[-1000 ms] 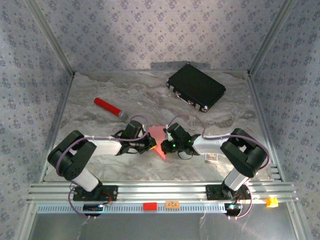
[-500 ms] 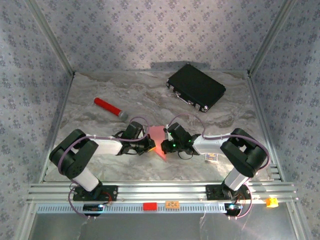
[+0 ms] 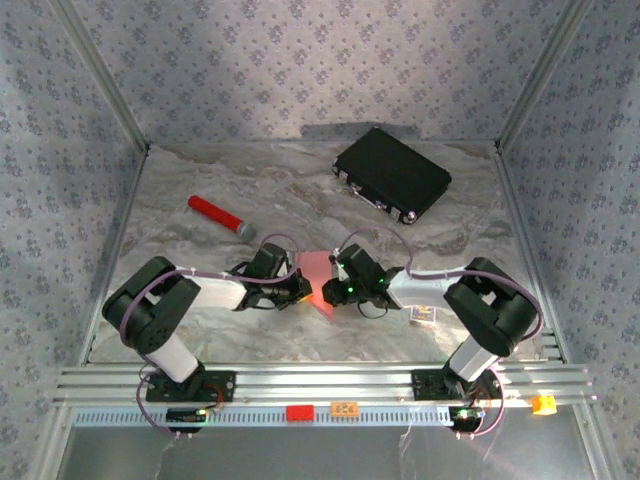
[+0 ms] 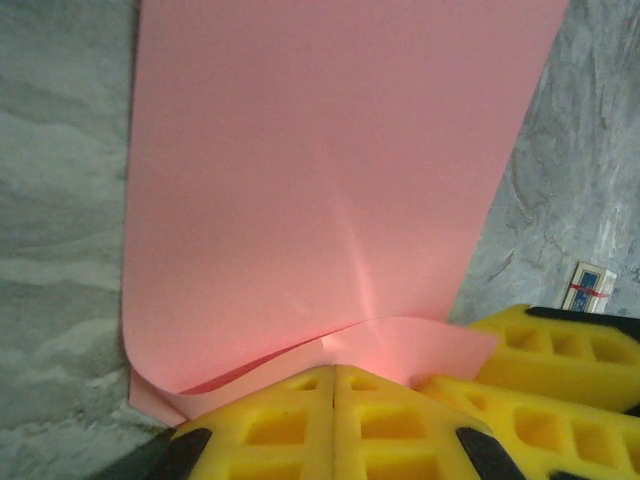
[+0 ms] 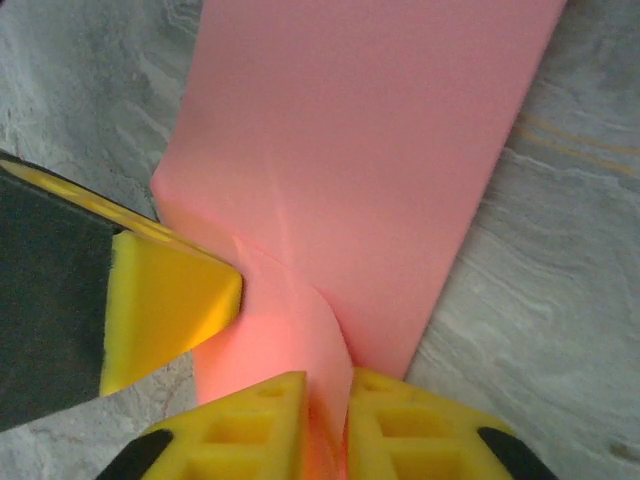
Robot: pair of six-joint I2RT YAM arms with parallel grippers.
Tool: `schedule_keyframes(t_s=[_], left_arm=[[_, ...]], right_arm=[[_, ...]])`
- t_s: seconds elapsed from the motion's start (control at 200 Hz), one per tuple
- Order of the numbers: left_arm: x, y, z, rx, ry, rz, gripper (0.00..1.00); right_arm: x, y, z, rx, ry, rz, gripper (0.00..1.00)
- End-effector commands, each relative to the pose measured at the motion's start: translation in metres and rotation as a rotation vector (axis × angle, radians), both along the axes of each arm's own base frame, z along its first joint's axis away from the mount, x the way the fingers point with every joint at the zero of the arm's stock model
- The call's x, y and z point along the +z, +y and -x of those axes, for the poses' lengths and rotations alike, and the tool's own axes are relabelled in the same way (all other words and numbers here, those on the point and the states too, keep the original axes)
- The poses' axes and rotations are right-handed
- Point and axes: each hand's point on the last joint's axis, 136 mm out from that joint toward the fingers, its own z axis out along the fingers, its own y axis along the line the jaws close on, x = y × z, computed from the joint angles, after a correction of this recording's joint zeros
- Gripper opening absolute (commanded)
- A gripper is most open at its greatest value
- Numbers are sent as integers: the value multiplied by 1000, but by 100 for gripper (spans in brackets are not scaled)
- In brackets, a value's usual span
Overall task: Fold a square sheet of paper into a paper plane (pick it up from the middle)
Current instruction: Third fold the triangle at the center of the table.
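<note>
The salmon-pink sheet of paper [image 3: 316, 272] lies partly folded on the marble table between the two arms. My left gripper [image 3: 297, 287] is at its left edge. In the left wrist view that gripper [image 4: 334, 368] has its yellow jaws pressed together on a lifted flap of the paper [image 4: 320, 180]. My right gripper [image 3: 330, 290] meets it from the right. In the right wrist view the right gripper [image 5: 327, 385] has its jaws a little apart, and a raised fold of the paper [image 5: 370, 150] stands loosely in the gap. A left finger [image 5: 165, 300] touches the paper beside it.
A black case [image 3: 392, 174] lies at the back right. A red cylinder with a grey cap [image 3: 218, 215] lies at the back left. A small printed card [image 3: 425, 317] sits by the right arm, also seen at the card [image 4: 588, 288]. Patterned walls close three sides.
The right gripper's jaws have parted slightly around the paper fold. The left gripper stays shut on the paper. Both arms have barely moved.
</note>
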Motion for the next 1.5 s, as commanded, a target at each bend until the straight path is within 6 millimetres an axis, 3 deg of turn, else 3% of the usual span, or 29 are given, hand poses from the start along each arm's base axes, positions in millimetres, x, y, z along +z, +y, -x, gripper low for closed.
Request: schedule_keyframes(t_s=[0.0, 0.17, 0.27, 0.445, 0.83, 1.159, 1.499], left_arm=[[-24, 13, 12, -4, 53, -91, 0], [-23, 12, 11, -5, 48, -90, 0], [-23, 12, 11, -4, 49, -91, 0], [-24, 12, 11, -3, 50, -94, 0], [-24, 12, 11, -4, 50, -95, 0], [-24, 12, 11, -8, 50, -98, 0], [-28, 14, 12, -8, 59, -111, 0]], right_arm=[[20, -7, -2, -4, 6, -27, 27], [38, 3, 9, 71, 55, -115, 31], [45, 19, 24, 155, 92, -178, 24], [31, 34, 44, 236, 142, -145, 10], [15, 50, 45, 283, 141, -42, 8], [-12, 36, 44, 251, 191, 33, 8], [-16, 31, 54, 248, 223, 1, 11]])
